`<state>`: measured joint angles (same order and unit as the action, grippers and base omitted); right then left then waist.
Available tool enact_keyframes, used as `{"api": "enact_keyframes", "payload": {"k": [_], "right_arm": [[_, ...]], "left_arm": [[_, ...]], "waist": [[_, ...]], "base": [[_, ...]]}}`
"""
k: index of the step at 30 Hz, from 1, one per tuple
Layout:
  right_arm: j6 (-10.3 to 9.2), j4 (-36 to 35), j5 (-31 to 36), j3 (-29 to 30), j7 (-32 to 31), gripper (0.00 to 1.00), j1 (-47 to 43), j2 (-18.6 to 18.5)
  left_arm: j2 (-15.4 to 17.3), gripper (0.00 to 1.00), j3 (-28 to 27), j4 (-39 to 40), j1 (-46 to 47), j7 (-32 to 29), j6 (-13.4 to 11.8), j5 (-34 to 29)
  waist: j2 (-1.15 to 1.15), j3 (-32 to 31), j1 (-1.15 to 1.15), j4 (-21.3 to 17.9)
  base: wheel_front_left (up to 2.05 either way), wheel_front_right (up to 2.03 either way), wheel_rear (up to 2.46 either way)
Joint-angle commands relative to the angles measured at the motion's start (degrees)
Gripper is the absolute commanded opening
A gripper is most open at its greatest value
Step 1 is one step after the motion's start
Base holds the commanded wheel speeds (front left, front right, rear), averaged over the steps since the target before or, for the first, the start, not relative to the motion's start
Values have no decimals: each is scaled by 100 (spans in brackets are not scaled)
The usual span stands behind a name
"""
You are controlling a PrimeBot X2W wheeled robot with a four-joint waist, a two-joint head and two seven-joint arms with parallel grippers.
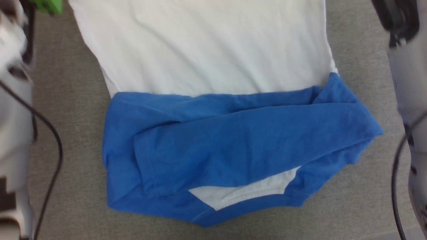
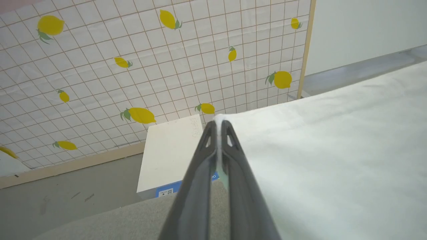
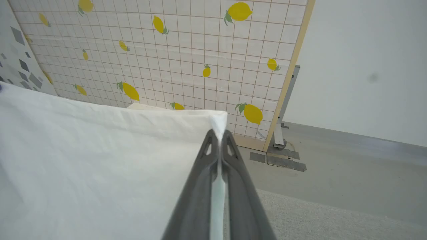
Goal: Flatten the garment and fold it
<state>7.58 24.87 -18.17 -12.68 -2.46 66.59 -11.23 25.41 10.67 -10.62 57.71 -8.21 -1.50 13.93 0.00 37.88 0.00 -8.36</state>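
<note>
The garment (image 1: pixel 206 50) lies on the grey cloth surface, white body toward the far side. Its two blue sleeves (image 1: pixel 233 140) are folded across each other over the near end, and the blue neckband (image 1: pixel 240 208) faces me. In the left wrist view my left gripper (image 2: pixel 217 126) is shut on a lifted corner of the white fabric (image 2: pixel 333 150). The right wrist view shows my right gripper (image 3: pixel 219 134) shut on the other white corner (image 3: pixel 100 160). Both corners are raised above the surface. The front print is hidden.
My pale forearms (image 1: pixel 13 100) (image 1: pixel 408 86) flank the garment, with black cables (image 1: pixel 56 146) hanging beside them. A lemon-patterned grid panel (image 2: pixel 133 66) stands beyond the table, and a white box (image 2: pixel 170 156) sits below it. A green object (image 1: pixel 50 5) shows at the far left.
</note>
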Motion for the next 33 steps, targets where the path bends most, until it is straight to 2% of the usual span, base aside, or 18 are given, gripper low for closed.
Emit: {"api": "enact_keyframes", "payload": {"k": [1,5,9,17,22,27,33], "right_arm": [[-9,-213,-164,-9,78,0,-351,-128],[-9,-912,-389,79,119,0,-1461,-550],[-9,-1624,-488,531,11,0,-2772,-785],[-9,-2989,-496,1386,-675,0,-5002,-616],[-9,-3604,-420,1596,-1145,0,-5873,-415],[-9,-3812,-237,1534,-1655,0,-6505,-443],[-9,-3500,76,1599,-2070,0,-6975,-424]], "left_arm": [[64,0,-12,202,-399,77,15,81],[62,0,-68,891,-1624,125,-52,328],[74,0,-44,1523,-2887,25,-151,512],[-122,0,-165,2159,-4903,-53,-489,1001],[-290,0,-194,2381,-5683,73,-622,1198],[-456,0,86,2375,-6256,47,-553,1350],[-586,0,412,1896,-6547,40,-411,1429]], "waist": [[0,-581,0,96],[0,-1120,0,200],[0,-1606,0,366],[0,-2073,0,552],[0,-2227,0,625],[0,-2337,0,661],[0,-2420,0,713]], "base": [[0,0,0],[0,0,0],[0,0,0],[0,0,0],[0,0,0],[0,0,0],[0,0,0]]}}
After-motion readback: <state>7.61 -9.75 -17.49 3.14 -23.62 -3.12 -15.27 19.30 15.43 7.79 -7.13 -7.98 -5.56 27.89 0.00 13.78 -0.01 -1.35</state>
